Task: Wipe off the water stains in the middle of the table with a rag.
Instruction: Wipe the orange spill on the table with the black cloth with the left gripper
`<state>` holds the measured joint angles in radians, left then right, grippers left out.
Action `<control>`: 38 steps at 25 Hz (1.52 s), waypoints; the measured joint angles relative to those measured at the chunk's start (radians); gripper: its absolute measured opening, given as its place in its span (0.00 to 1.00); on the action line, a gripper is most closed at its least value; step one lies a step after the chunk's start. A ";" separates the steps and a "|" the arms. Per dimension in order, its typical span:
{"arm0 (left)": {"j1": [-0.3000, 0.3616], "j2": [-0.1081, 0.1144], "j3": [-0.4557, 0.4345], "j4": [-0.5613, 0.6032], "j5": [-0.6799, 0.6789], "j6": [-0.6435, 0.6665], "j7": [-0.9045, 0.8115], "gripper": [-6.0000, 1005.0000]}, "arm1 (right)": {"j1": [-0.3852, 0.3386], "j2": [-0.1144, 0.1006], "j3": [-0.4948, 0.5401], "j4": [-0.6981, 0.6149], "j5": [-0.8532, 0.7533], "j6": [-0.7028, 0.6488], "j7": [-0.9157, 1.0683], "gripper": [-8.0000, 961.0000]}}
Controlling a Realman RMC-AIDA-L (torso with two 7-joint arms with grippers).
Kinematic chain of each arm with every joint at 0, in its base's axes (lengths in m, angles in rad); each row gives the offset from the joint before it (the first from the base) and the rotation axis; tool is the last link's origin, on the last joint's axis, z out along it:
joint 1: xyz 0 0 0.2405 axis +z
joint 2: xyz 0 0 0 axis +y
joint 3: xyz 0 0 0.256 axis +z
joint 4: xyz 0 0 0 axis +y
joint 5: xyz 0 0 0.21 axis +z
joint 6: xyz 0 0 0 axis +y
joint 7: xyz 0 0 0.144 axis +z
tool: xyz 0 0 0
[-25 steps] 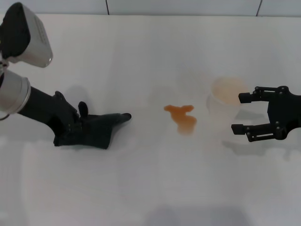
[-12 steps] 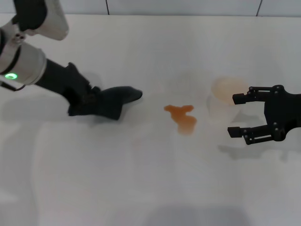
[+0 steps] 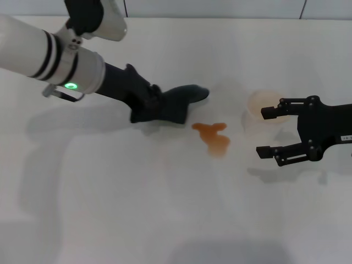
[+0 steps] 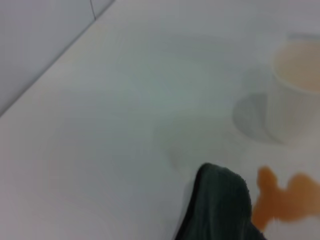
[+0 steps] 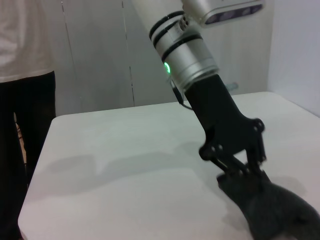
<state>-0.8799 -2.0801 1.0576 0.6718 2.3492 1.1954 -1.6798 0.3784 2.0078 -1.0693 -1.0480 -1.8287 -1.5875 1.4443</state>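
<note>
Approach step: the rag [image 3: 168, 107] is held clenched in the left gripper [image 3: 149, 104], just left and far of the water stains [image 3: 212, 137] at mid-table [image 3: 137, 209]. Right gripper [image 3: 275, 132] idles spread beside the cup [image 3: 263, 110]. Next, lowering onto the blotch is needed.

Orange-brown water stains [image 3: 212, 137], black rag [image 3: 175, 104], white table [image 3: 165, 209].

No legible text anywhere.

Rag [image 4: 220, 205] tip just beside water stains [image 4: 287, 197] — cup [image 4: 295, 90] beyond, on table [image 4: 125, 100].
</note>
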 joint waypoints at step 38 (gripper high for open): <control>0.017 -0.003 0.494 -0.217 -0.546 -0.107 0.041 0.07 | 0.020 0.003 -0.046 0.025 -0.004 0.015 -0.004 0.88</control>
<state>-0.8633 -2.0834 1.5515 0.4549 1.8030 1.0885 -1.6386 0.3986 2.0110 -1.1151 -1.0230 -1.8331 -1.5727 1.4408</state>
